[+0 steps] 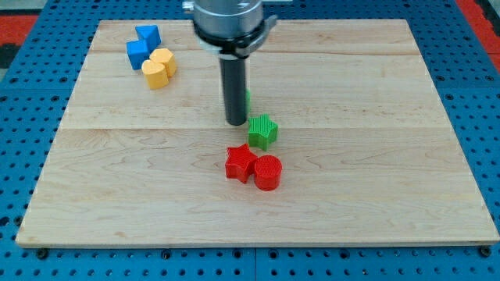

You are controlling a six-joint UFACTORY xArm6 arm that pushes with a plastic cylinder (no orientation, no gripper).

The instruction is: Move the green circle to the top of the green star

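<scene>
My tip point(236, 122) sat on the pale wooden board point(375, 179), holding nothing, being a bare rod with no jaws. The green circle block point(248, 99) peeked out just behind the rod, right above the ridged green star block point(263, 131).

Lab: blue pegboard point(47, 31), wooden board point(351, 156)

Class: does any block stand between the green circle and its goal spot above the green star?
No. The green circle, mostly hidden behind my tip, already sits just above the green star; no block shows between them.
</scene>
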